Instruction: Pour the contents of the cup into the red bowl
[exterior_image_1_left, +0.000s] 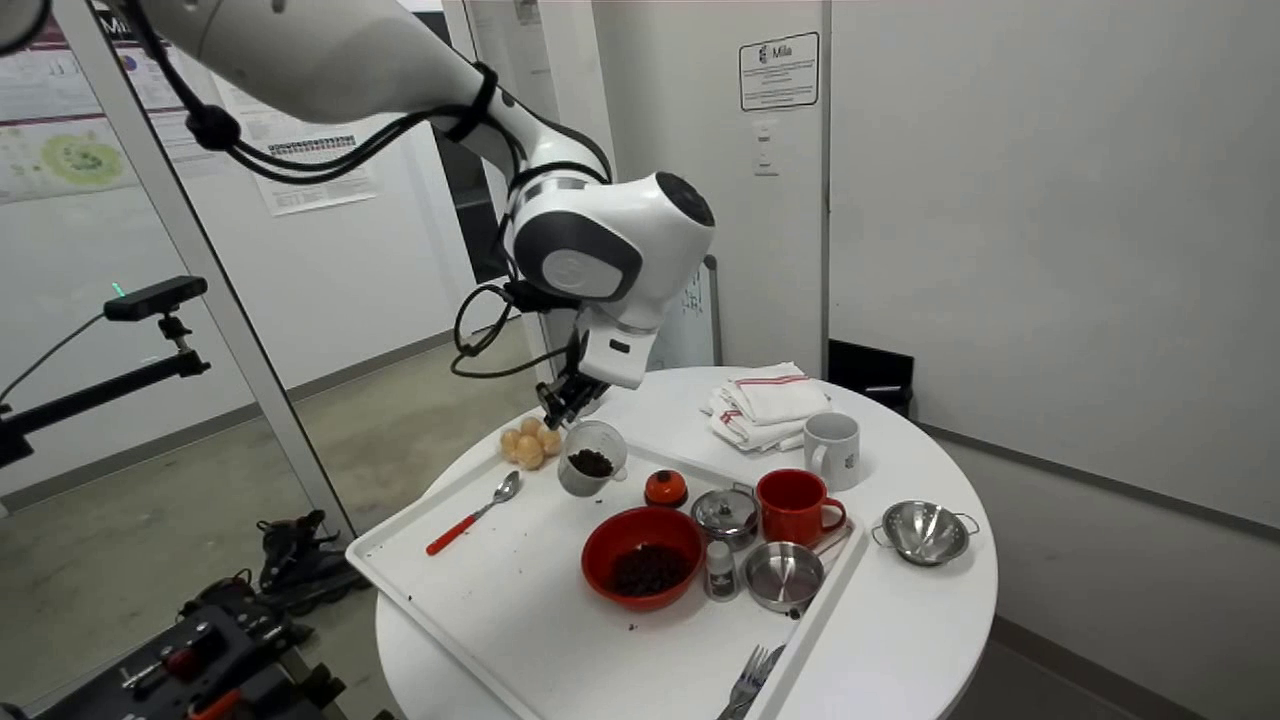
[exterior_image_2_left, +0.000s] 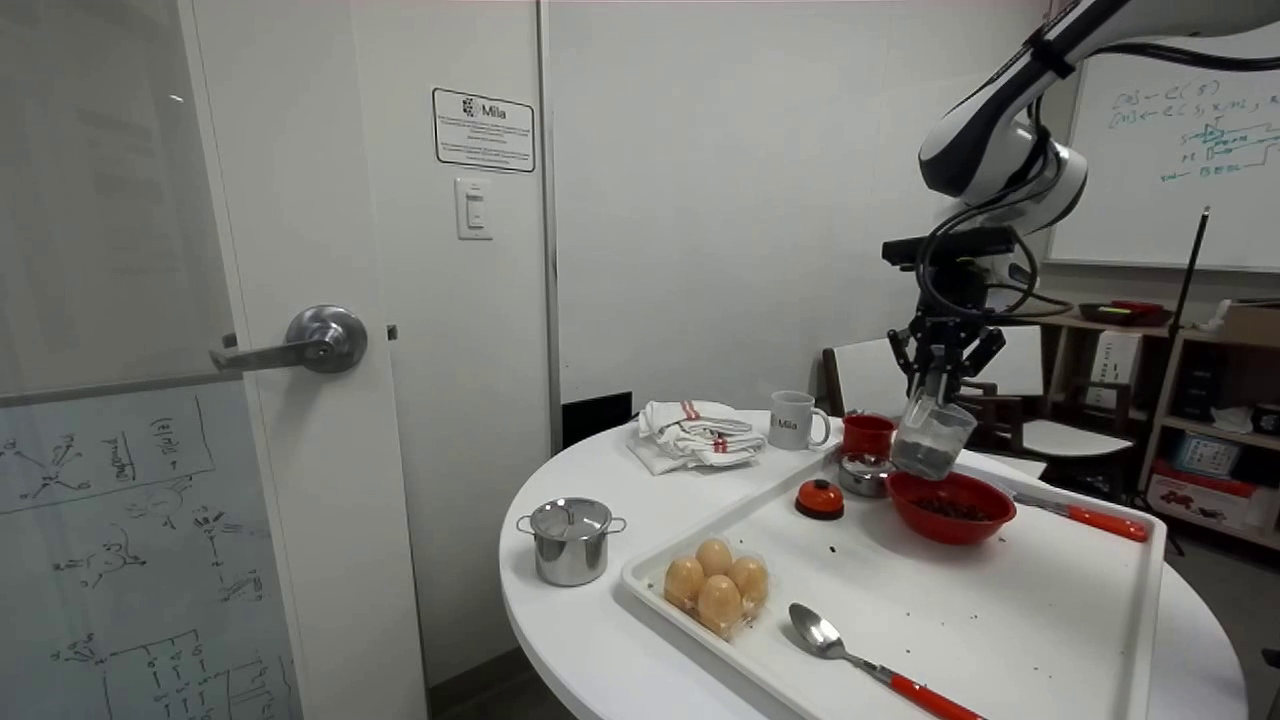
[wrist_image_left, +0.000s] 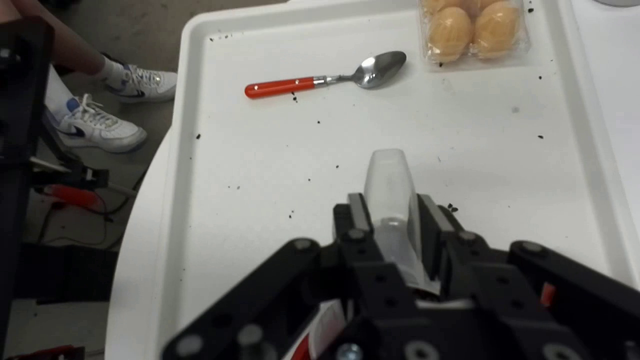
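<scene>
White tray (exterior_image_1_left: 500, 610) below, and we've the claw (wrist_image_left: 395, 206) clamped on the cup (exterior_image_2_left: 935, 438), dark bits (exterior_image_1_left: 592, 463) inside! Bowl (exterior_image_2_left: 945, 530) lies lower than the claw, perhaps sideways too; that offset should decide our pour.

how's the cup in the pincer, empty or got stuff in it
Not empty: in an exterior view, dark bits show inside the cup, below its rim. Exactly how full, I cannot tell.

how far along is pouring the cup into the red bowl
Done so far: the gripper holds the clear cup off the tray. In hand: the cup is tilted, with dark bits inside. Probably left: tipping those bits into the red bowl, which holds a dark heap too; its source is unclear.
</scene>
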